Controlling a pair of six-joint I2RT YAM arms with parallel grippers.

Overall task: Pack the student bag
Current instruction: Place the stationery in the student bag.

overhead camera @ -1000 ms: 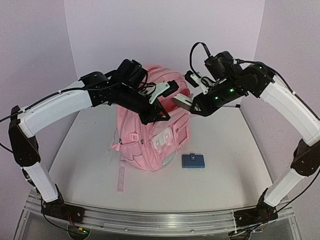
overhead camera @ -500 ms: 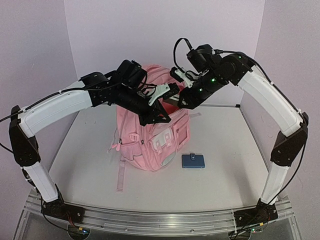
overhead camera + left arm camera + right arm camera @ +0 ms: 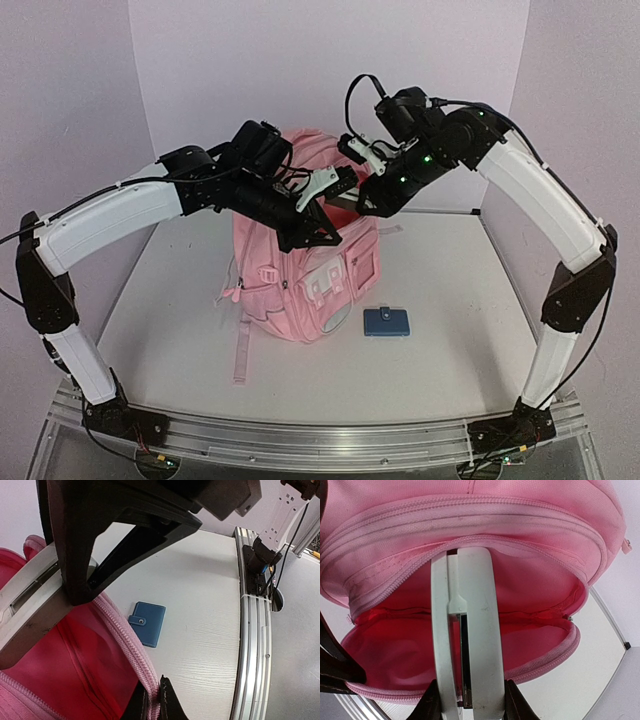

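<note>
In my right hand (image 3: 469, 702) a smooth white plastic object (image 3: 470, 620), matt pink woven cloth backpack (image 3: 285, 300), faintly wood-grained white worktop (image 3: 210, 605), brushed metal rail (image 3: 252, 645).

L end effector (image 3: 154, 703) pinching bag (image 3: 75, 667) zip edge; blue wallet (image 3: 147, 623) beside

- I see glossy white shells on the long links of both arms, the left arm (image 3: 110, 215) and the right arm (image 3: 545, 195).
- The joints (image 3: 45, 285) between those shells are chunky matte black housings.
- Small green lights (image 3: 425, 160) glow on the right arm's black wrist section.
- A black cable (image 3: 348, 100) loops above the right wrist, and a thinner one (image 3: 140, 180) runs along the left arm's shell.
- A white bracket (image 3: 322, 178) sits at each wrist.
- My left gripper (image 3: 152, 702) has black, angular fingers. The right gripper (image 3: 469, 702) shows dark fingers too.
- Both bases (image 3: 110, 415) are black.
</note>
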